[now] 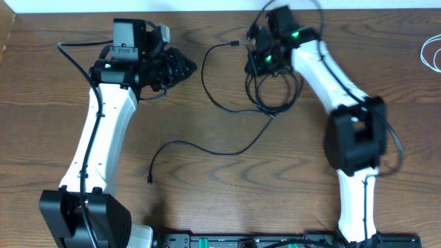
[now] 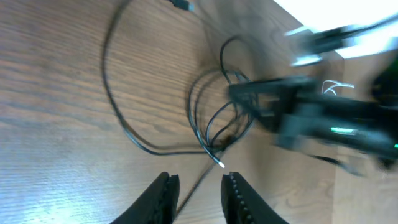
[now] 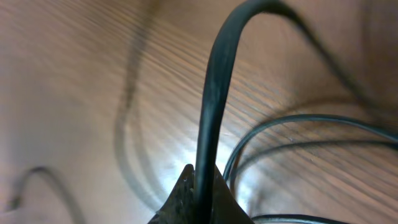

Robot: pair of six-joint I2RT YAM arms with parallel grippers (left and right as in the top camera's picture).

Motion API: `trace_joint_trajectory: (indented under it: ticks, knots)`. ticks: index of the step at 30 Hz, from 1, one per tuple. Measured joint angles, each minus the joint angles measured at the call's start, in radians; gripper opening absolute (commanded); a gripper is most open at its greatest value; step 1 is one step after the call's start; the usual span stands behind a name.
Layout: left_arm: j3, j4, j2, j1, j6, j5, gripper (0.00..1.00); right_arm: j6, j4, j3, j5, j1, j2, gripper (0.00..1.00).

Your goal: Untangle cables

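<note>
Your right hand [image 3: 196,183] is clamped on a black cable [image 3: 211,112] in the tangle [image 1: 272,93], far middle of the table [image 1: 207,207]. Your left hand [image 2: 199,183], left of it, stands slightly parted and empty. A white cable [image 1: 431,54] lies at the far right.

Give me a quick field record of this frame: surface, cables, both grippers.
surface: wooden table
black cable: looped tangle at the far middle, long tail trailing toward the near edge
white cable: at the right edge, apart from the tangle
left gripper: open, facing the tangle
right gripper: shut on the black cable at the tangle
</note>
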Motion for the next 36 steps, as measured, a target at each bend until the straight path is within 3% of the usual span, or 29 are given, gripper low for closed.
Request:
trace_joint_trajectory:
  ticks: [7,12,27,36]
  knots:
    - [0.0,0.016,0.001,-0.054,0.001,0.0,0.55,0.01,-0.043,0.008,-0.087,-0.036,-0.325,0.01]
    - [0.0,0.051,0.001,-0.092,0.007,0.0,0.66,0.016,-0.082,0.014,-0.14,-0.042,-0.432,0.01]
    - [0.0,0.076,0.002,-0.13,0.011,-0.005,0.69,0.068,-0.113,0.014,-0.255,-0.073,-0.507,0.01]
    - [0.0,0.076,0.002,-0.13,0.014,-0.006,0.69,0.162,0.069,0.013,-0.309,-0.167,-0.695,0.01]
